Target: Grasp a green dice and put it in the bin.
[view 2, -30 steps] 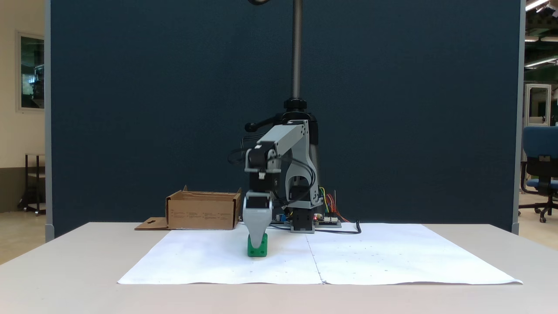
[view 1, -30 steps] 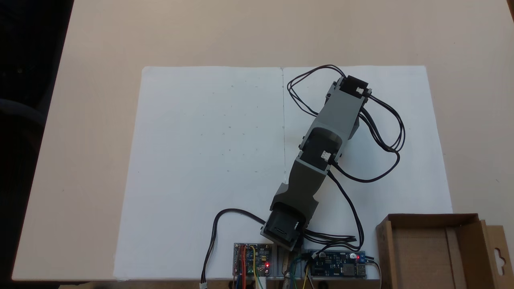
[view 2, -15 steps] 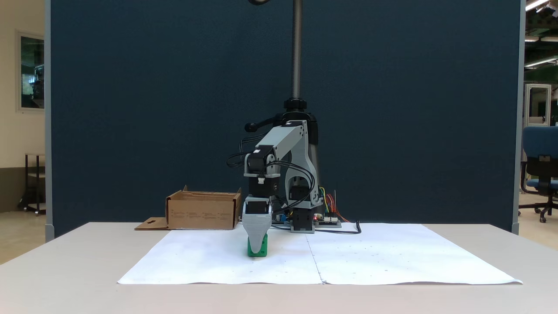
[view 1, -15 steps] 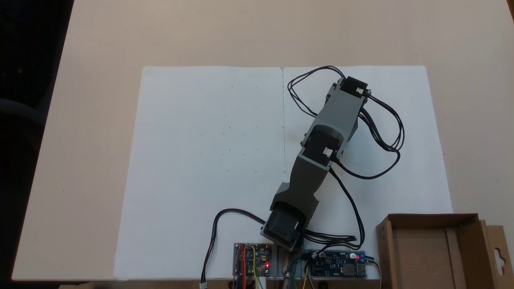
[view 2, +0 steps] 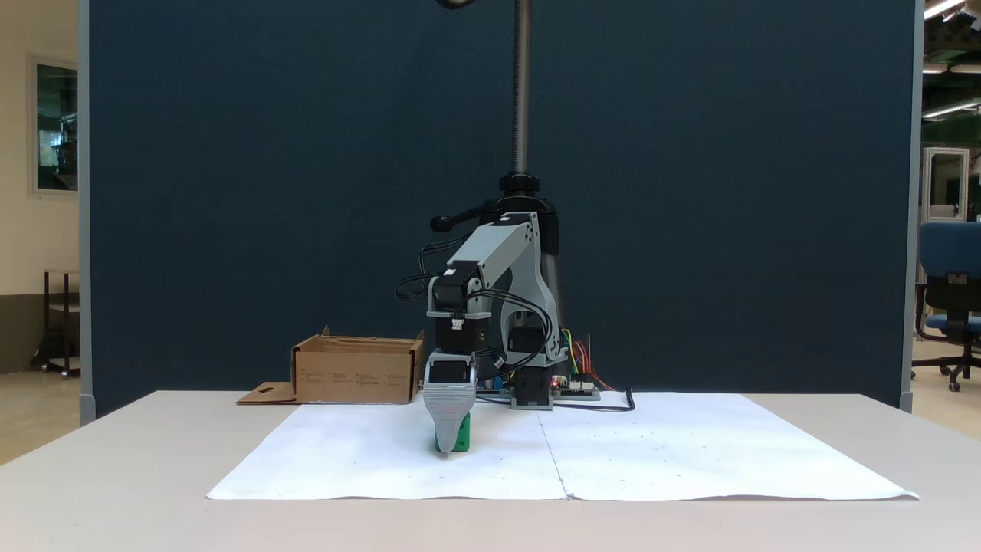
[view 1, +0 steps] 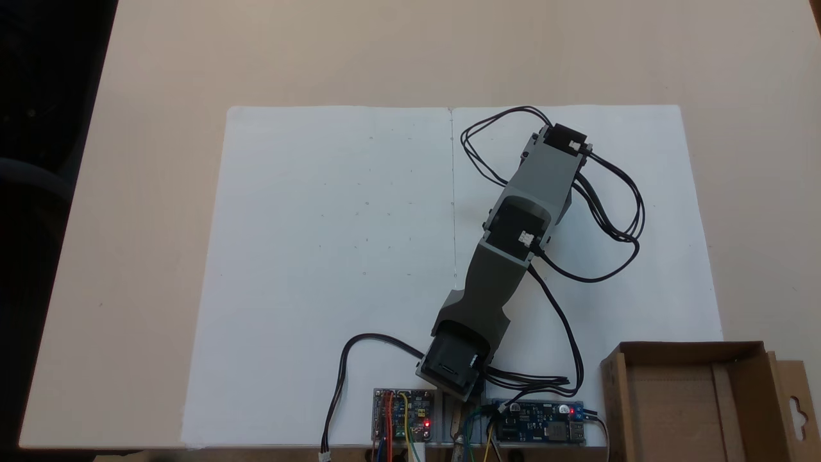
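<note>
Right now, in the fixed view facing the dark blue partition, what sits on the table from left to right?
The bin → the tool, lowered in front of the green dice → circuit boards with coloured wires.

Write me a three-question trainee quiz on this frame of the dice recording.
1. True or false: the green dice already lies in the bin.
2. On what does the dice rest? A) bare table B) white paper C) circuit board
3. Fill in: seen from the front, the bin stands to the ___ of the arm.

Key: 1 false, it sits under the lowered gripper. 2 B. 3 left.
</note>
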Robot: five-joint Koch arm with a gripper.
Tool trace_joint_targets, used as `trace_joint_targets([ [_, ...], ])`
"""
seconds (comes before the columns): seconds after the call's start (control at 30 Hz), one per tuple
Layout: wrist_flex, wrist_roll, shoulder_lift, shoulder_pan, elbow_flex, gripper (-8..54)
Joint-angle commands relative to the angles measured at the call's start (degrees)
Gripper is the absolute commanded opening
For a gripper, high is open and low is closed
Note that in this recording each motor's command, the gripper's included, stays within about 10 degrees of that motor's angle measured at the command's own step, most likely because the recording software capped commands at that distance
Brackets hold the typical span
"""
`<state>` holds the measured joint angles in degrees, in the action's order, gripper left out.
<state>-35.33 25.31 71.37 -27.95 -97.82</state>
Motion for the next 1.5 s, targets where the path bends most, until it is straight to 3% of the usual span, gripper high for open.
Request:
trace_joint_targets([
  [0.0, 1.76, -1.32, 0.97, -1.05, 1.93, 41.3],
  [0.27, 1.67, -1.23, 0.88, -1.32, 1.93, 38.0],
  [0.4, 1.67, -1.32, 0.88, -1.41, 1.93, 31.8],
  [0.87, 0.88, -1.23, 0.88, -1.23, 1.76, 31.6],
  [0.97, 0.97, -1.23, 0.88, -1.14, 1.76, 24.1],
  [1.1, 0.97, -1.23, 0.88, -1.05, 1.76, 23.1],
  [1.23, 1.76, -1.23, 0.88, -0.79, 1.85, 16.2],
  [1.47, 3.6, -6.5, 3.6, -0.97, 3.78, 16.2],
])
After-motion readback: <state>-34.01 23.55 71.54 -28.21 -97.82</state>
